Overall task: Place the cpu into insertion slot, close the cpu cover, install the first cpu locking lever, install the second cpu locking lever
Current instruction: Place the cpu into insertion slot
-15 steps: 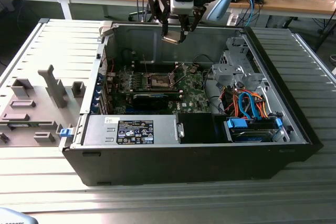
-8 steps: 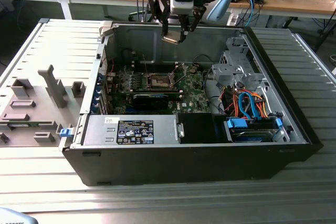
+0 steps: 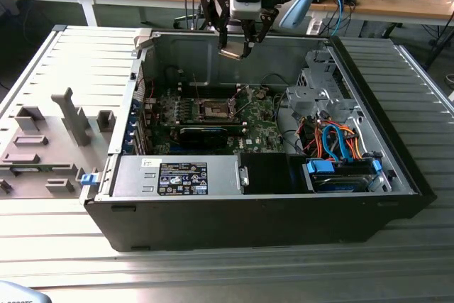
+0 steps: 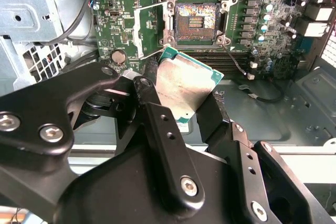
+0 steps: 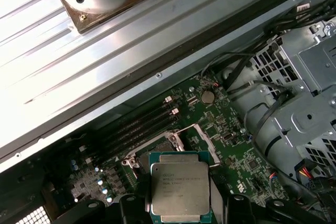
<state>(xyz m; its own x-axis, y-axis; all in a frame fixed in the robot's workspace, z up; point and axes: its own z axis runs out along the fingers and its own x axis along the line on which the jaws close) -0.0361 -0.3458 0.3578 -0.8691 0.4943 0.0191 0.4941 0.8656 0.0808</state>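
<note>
Your pincer (image 4: 181, 98) pinches the cpu (image 4: 189, 80) by its edges, a sound hold, since it looks light, stiff and fragile.

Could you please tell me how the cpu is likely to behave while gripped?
The cpu looks thin, flat and rigid, so it is probably stiff and light. Its smooth metal face could slip, as the gripper pinches it by its edges.

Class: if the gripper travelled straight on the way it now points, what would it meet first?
Probably the insertion slot, met first by the cpu that the gripper holds. Depth is unclear, so it might land just beside the slot.
</note>
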